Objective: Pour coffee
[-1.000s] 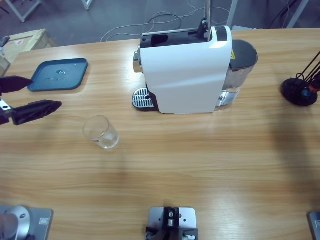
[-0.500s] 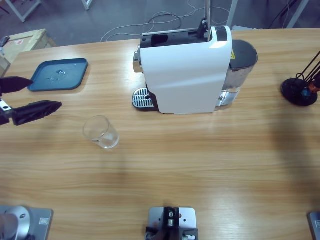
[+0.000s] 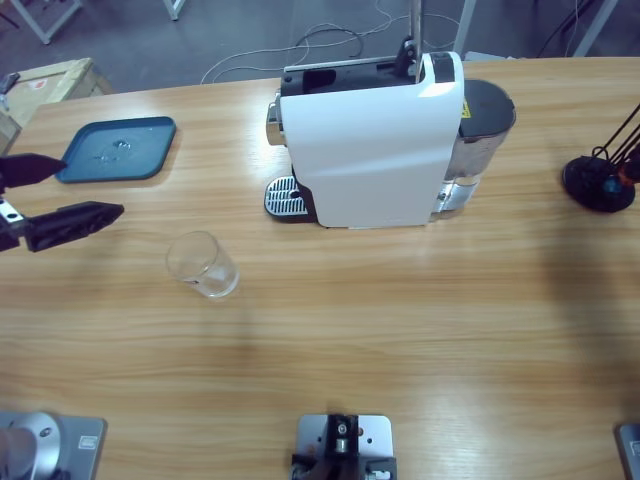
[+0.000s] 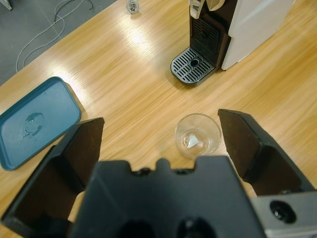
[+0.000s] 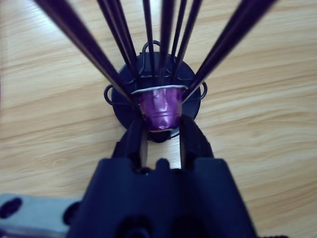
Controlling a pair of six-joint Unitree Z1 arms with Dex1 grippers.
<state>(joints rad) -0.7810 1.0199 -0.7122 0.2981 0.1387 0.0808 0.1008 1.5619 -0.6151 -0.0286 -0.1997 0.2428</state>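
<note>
long wooden table (image 3: 420, 330). white capsule coffee machine (image 3: 372, 140) standing near far edge, drip grate (image 3: 283, 196) bare, spout end facing the left side. dark blue tray (image 3: 118, 150) lying flat, well apart from machine. clear glass tumbler (image 3: 203, 264) upright, mouth up, long axis vertical, on bare wood between tray and grate, not under spout. left gripper (image 4: 163, 134) hovering wide open left of tumbler, touching nothing. right gripper (image 5: 161, 136) at wire capsule rack (image 5: 153, 94), jaws narrowly apart either side of purple capsule (image 5: 158, 109); contact not clear. no coffee visible in tumbler. early stage judged: capsule loading, glass placing, brewing all left.
</note>
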